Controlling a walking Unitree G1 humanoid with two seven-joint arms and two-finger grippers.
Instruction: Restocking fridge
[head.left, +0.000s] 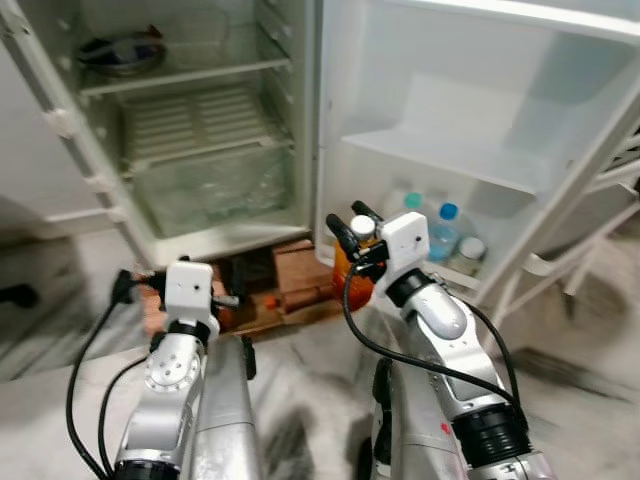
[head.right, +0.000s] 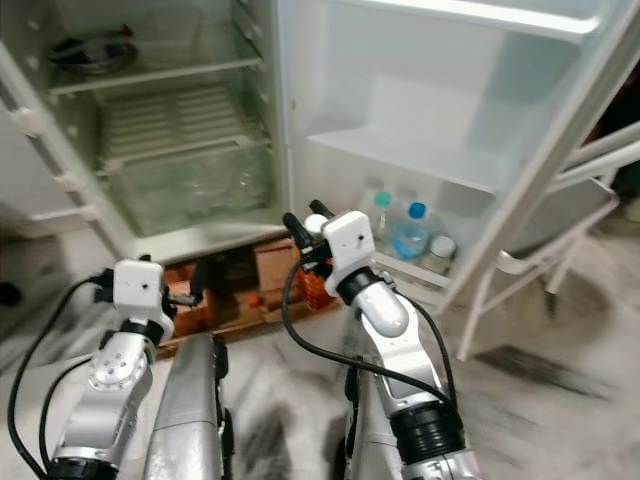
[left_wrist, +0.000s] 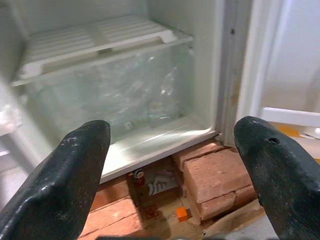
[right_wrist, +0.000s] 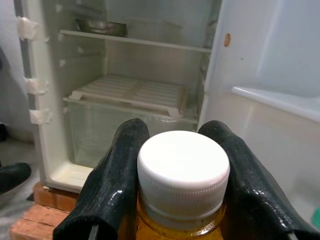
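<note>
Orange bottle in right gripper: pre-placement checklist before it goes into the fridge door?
1. Grip: right gripper fingers sit on both sides of the orange bottle just under its white cap: ok.
2. Cap on: ok.
3. Fridge door open: ok.
4. Space on the lower door shelf: it already holds several bottles; free room beside them: cannot tell.
5. Left gripper open and holding nothing, low near the bricks under the fridge, away from the door: ok.
6. Bottle fill level and leaks: cannot tell.
</note>
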